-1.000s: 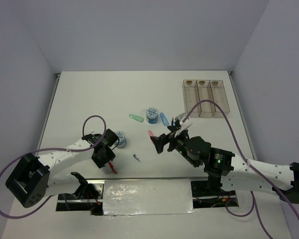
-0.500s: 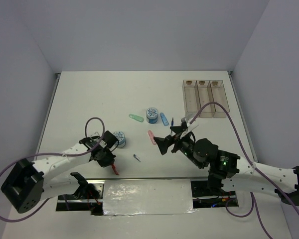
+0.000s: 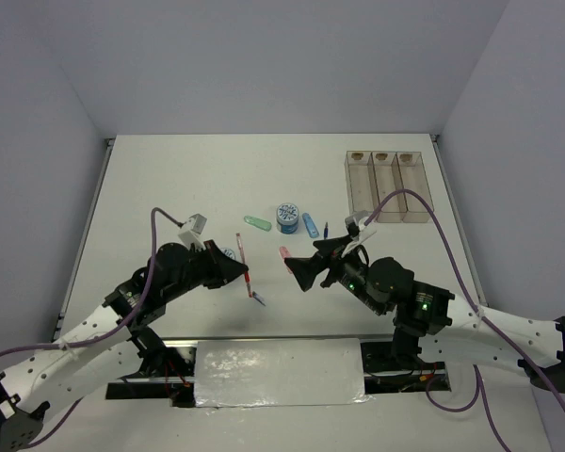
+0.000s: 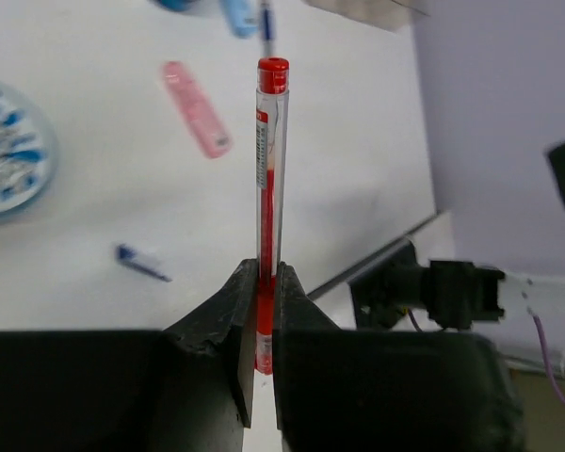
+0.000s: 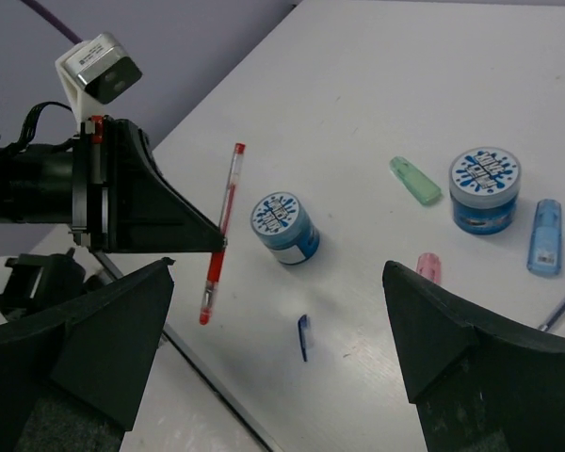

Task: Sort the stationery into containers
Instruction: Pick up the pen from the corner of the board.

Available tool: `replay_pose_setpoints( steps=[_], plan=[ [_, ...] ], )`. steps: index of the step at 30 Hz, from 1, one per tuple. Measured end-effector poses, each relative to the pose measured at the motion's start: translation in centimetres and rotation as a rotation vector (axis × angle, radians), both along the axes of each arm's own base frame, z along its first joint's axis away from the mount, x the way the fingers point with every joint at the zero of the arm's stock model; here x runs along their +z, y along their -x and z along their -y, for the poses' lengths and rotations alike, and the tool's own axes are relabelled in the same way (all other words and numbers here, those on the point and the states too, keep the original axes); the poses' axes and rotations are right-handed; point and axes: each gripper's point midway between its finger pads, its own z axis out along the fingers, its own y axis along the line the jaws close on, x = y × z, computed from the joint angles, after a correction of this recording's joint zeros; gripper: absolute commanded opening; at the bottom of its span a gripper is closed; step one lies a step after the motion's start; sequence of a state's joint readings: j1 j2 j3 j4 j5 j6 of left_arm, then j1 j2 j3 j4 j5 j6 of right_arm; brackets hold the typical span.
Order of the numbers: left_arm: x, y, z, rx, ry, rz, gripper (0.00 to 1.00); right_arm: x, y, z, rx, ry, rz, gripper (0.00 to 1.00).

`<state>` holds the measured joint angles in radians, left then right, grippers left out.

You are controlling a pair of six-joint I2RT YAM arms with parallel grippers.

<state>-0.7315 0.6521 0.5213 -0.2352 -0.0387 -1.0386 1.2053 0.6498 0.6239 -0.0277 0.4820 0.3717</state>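
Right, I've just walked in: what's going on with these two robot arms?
The left hand holds a red pen pinched, up off the table. The right hand is wide open and empty, above the loose items: two blue jars, green clip, pink clip, blue clip. The clear three-compartment tray at the far right looks empty, so nothing appears sorted yet.

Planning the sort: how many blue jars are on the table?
2. One blue jar stands beside the held red pen; the other, between the green clip and blue clip.
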Motion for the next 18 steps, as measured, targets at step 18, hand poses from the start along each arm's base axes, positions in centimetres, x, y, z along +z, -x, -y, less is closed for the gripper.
replay_pose_setpoints(
  steps=[18],
  plan=[
    [7.6, 0.5, 7.7, -0.429, 0.103, 0.425, 0.0, 1.8, -1.7, -1.0, -0.078, -0.064, -0.107, 0.78]
  ],
)
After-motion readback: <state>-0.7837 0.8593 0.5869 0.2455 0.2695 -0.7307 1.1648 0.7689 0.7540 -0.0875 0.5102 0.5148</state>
